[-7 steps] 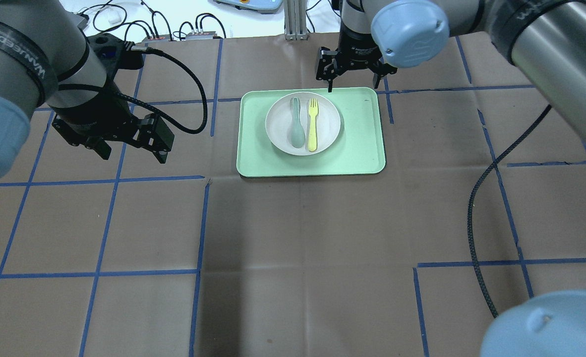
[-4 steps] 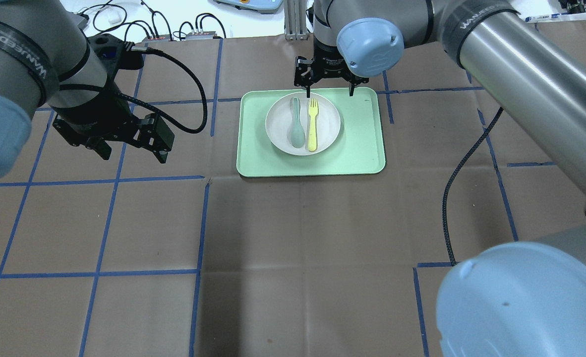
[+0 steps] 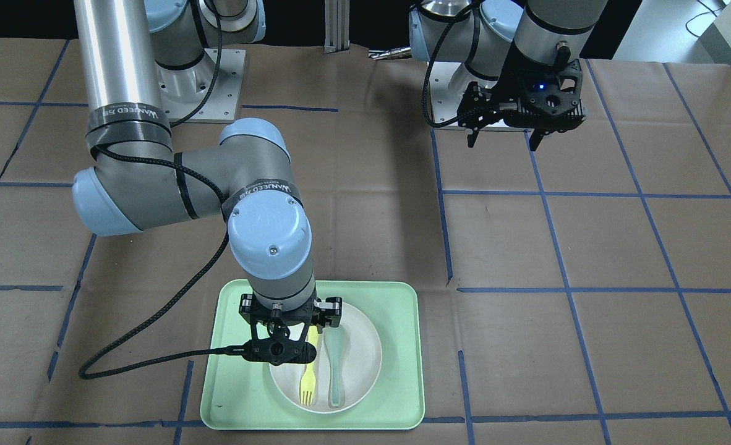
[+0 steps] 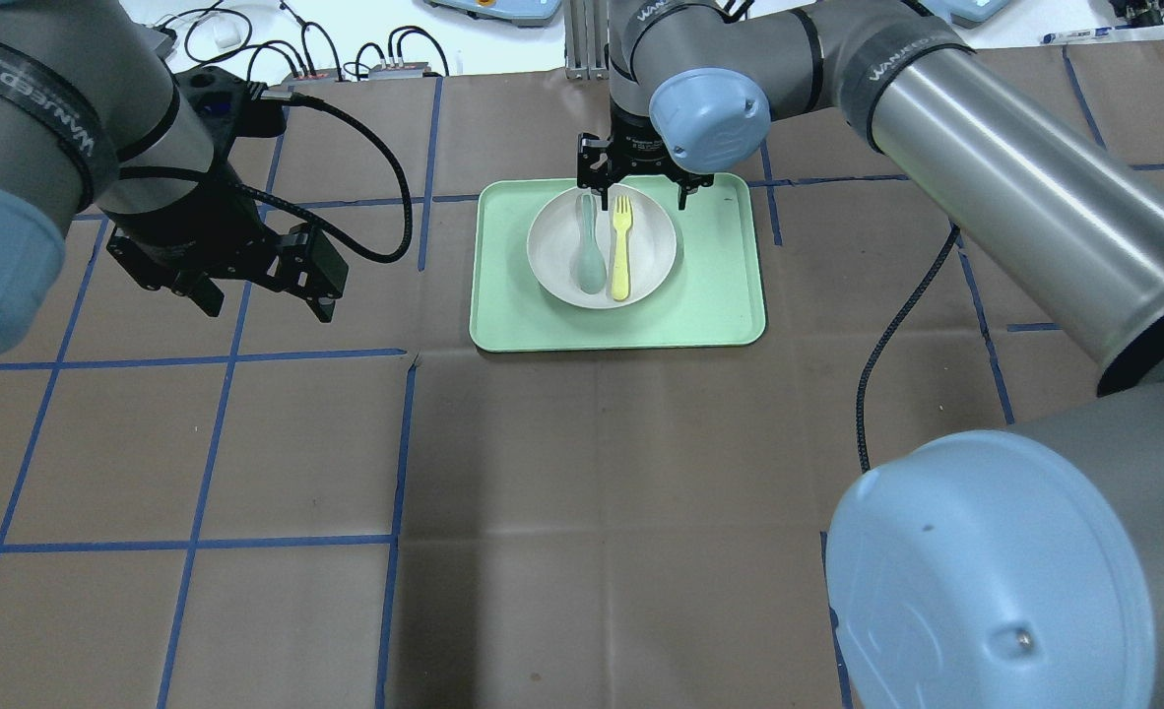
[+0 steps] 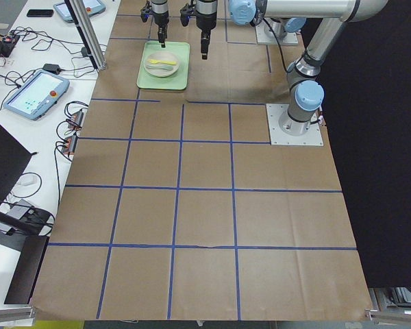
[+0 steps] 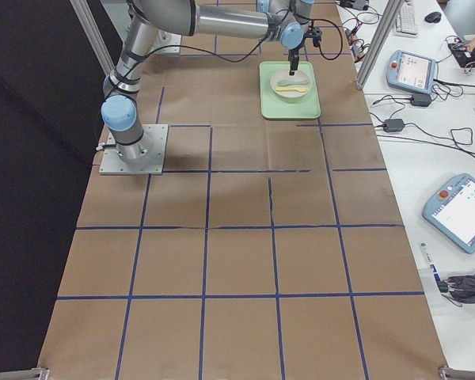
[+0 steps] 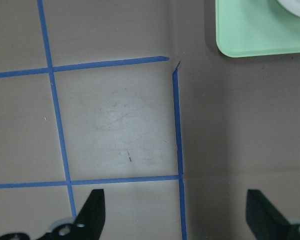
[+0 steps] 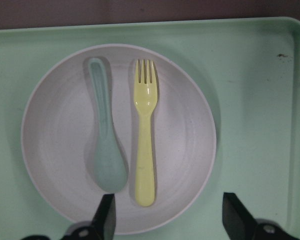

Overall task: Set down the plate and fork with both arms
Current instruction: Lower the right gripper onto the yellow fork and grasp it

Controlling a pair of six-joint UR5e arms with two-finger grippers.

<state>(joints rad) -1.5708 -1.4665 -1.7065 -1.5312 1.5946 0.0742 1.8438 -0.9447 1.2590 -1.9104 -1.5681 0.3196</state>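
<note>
The off-white plate (image 4: 651, 258) lies on the mint-green tray (image 4: 720, 295). The pale-yellow fork (image 4: 621, 246) lies on the plate with its tines away from the robot, beside a grey-green spoon (image 4: 590, 246). My right gripper (image 4: 634, 194) hovers open above the plate and holds nothing. In the right wrist view its fingers (image 8: 107, 220) stand either side of the handle end of the fork (image 8: 145, 135), above the plate (image 8: 190, 145). My left gripper (image 4: 267, 303) is open and empty above bare table, left of the tray. It also shows in the front-facing view (image 3: 502, 143).
Brown paper with blue tape lines covers the table (image 4: 582, 473). The right arm's black cable (image 4: 897, 335) hangs over the table right of the tray. The left wrist view shows the tray's near left corner (image 7: 260, 35). Cables and boxes lie beyond the far edge (image 4: 346, 59).
My right arm has swung left from the tray's far right corner to above the plate, gripper still open. The left arm, plate, fork and spoon have not moved.
</note>
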